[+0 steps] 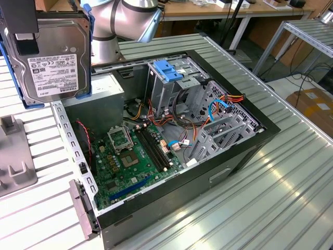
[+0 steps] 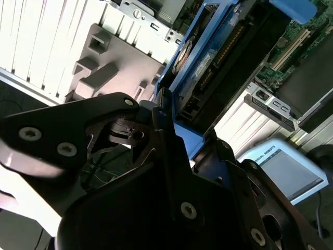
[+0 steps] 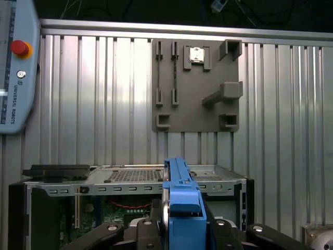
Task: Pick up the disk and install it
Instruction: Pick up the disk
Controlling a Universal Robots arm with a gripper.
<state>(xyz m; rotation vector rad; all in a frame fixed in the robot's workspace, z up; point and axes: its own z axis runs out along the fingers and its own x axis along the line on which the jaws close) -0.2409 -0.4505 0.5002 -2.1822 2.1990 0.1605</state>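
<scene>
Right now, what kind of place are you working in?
Probably a robotics lab or test workshop. An open computer case sits on a ribbed aluminium table, the gripper holds the disk in the air, and wooden workbenches stand behind.

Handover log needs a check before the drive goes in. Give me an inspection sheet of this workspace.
Surface: ribbed metal table carrying an open computer case that lies on its side.
Job's things: the disk is held upright in the air, to the exterior view's left of the case and not yet in it. The drive cage stands inside the case.
Clutter: grey fixture plate and teach pendant on the table.
Grippers: the gripper is shut on the disk's blue-railed edge.
Cables: orange, red and blue wires bundled inside the case beside the cage.
Surroundings: a second metal table and a cardboard box on the floor.
</scene>
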